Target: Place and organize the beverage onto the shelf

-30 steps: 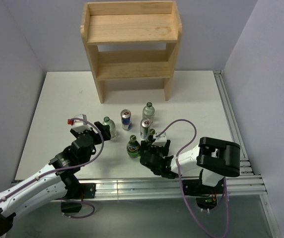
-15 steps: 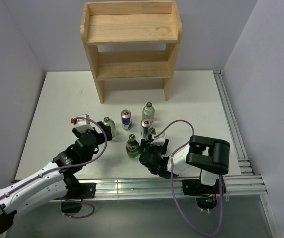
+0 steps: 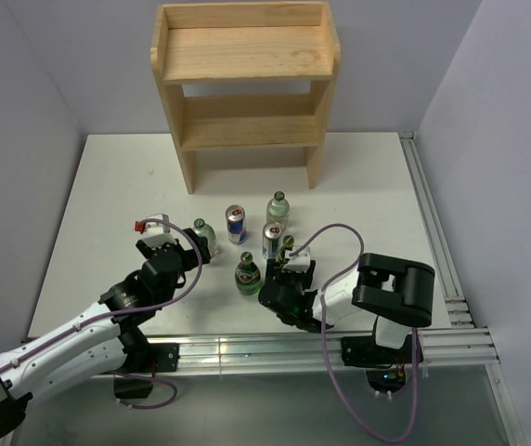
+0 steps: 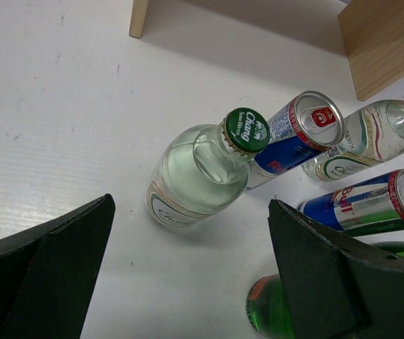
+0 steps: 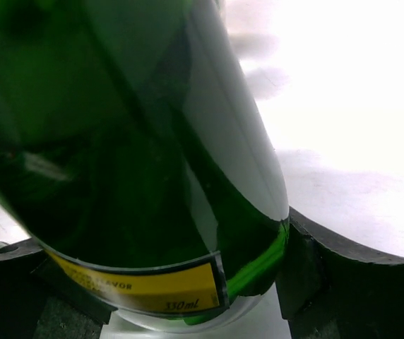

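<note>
Both tiers of the shelf (image 3: 247, 56) bare, with no drink up there yet. Six drinks crowded together on the table (image 3: 358, 186) a short way in front of the shelf.

Right gripper (image 3: 282, 271) closed round a green bottle (image 5: 138, 141) at the edge of the cluster farthest from the shelf. Fingers (image 5: 329, 275) tight against the glass on both sides, low down by the yellow label. Whether lifted or resting on the table: cannot tell.

Left gripper (image 3: 187, 249) spread wide and holding nothing, pointed toward the shelf. A clear bottle (image 4: 198, 169) with a green cap just ahead of the gap, not yet between the fingers.

Likely trouble from here:
- A low grip on a tall bottle, so a risk of tipping or swinging during the carry to the shelf. Smooth glass adds a chance of slipping.
- Very little room around the grasp. A second green bottle (image 3: 249, 274) and a silver can (image 3: 271, 240) right beside it, easily knocked over by a sideways pull. Better to lift straight up before heading for the shelf.
- A blue can (image 3: 236, 224) nearly touching the clear bottle, on its shelf side. Danger of nudging it over with an outer finger while closing in.
- Low headroom under the tiers, so a possible bump of the bottle neck against the wood.
</note>
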`<act>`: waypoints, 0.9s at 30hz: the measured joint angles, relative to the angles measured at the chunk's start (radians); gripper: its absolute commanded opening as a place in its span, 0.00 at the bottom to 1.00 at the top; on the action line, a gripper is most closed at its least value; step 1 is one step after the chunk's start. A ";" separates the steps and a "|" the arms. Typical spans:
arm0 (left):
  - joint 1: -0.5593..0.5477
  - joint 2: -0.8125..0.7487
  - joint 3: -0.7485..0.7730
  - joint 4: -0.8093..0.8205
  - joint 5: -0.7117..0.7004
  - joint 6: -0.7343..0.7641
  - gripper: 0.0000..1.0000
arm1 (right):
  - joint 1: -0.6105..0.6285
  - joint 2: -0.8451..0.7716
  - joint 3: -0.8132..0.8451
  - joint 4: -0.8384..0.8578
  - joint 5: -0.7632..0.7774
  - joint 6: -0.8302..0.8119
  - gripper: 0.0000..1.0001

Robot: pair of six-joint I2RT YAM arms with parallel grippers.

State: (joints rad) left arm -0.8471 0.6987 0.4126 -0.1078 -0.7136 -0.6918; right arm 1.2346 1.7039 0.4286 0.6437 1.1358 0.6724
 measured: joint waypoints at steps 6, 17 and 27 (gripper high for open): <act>0.000 -0.001 0.000 0.000 -0.003 0.000 0.97 | 0.036 -0.098 0.084 -0.440 0.041 0.218 0.00; -0.001 -0.002 0.000 -0.001 -0.010 0.000 0.97 | 0.233 -0.107 0.640 -1.667 0.181 1.051 0.00; -0.001 -0.017 0.000 -0.002 -0.018 0.000 0.97 | 0.246 -0.268 0.749 -1.940 0.192 1.080 0.00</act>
State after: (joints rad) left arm -0.8478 0.6815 0.4126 -0.1097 -0.7315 -0.6918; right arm 1.4807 1.4357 1.1774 -1.2961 1.3273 1.7519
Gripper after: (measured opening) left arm 0.973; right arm 0.788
